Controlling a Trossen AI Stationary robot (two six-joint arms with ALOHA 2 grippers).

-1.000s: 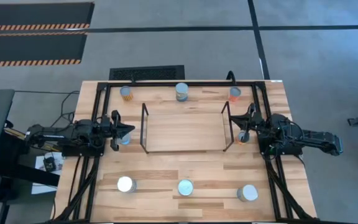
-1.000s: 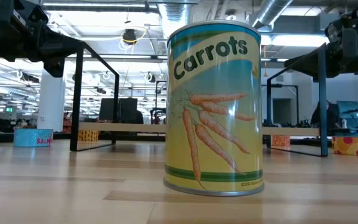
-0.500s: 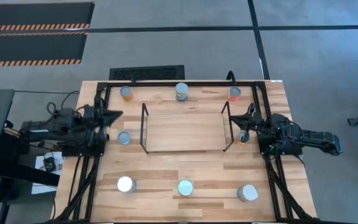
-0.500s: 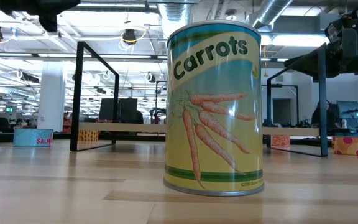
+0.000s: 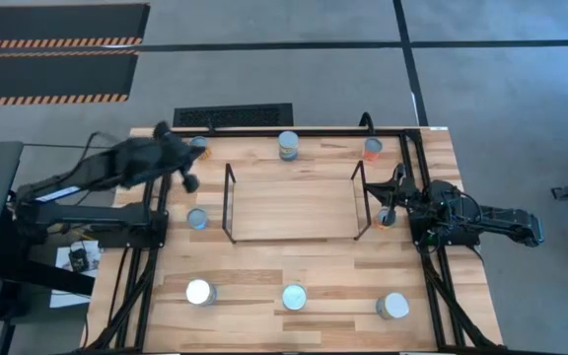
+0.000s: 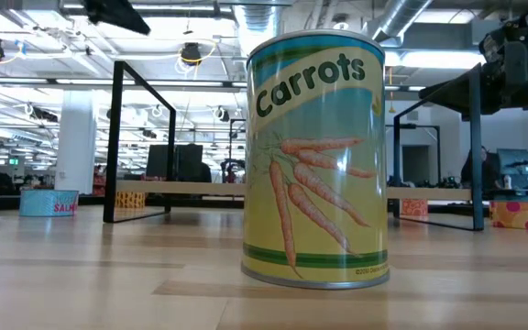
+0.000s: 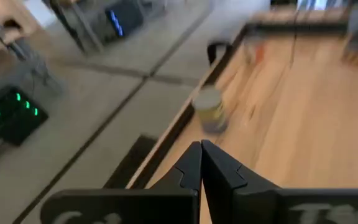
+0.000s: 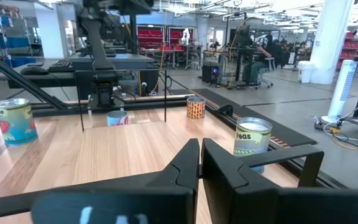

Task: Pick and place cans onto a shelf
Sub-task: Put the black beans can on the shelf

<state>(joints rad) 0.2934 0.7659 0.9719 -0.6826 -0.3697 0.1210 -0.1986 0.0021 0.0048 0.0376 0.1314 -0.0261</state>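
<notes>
Fingertips of the left gripper (image 7: 200,163) meet in a closed point with nothing between them. From above, that left gripper (image 5: 187,176) hangs over the far left part of the table (image 5: 264,261), just beside the orange-striped can (image 5: 199,147) at the far left corner and well short of the shelf (image 5: 289,209). Its wrist camera looks past the closed tips at a yellow-labelled can (image 7: 209,110) standing near the table's edge.

The right gripper (image 8: 200,163) is slightly open and empty. Seen from overhead, the right gripper (image 5: 394,194) sits at the right end of the shelf, close to the black wire upright, with an orange can (image 5: 384,218) just beside it. Its wrist view takes in a peas can (image 8: 251,142) close by, an orange can (image 8: 195,107) farther off, a low blue tin (image 8: 117,118) and a can with a pale blue label (image 8: 17,121) across the bare shelf board.

The shelf carries no cans. Around it on the table stand a can (image 5: 288,145) at the far middle, an orange one (image 5: 372,148) at the far right, a small one (image 5: 197,218) left of the shelf, and three white-topped cans along the near edge (image 5: 199,292), (image 5: 294,297), (image 5: 393,306). The low camera is filled by the carrots can (image 6: 314,160).
</notes>
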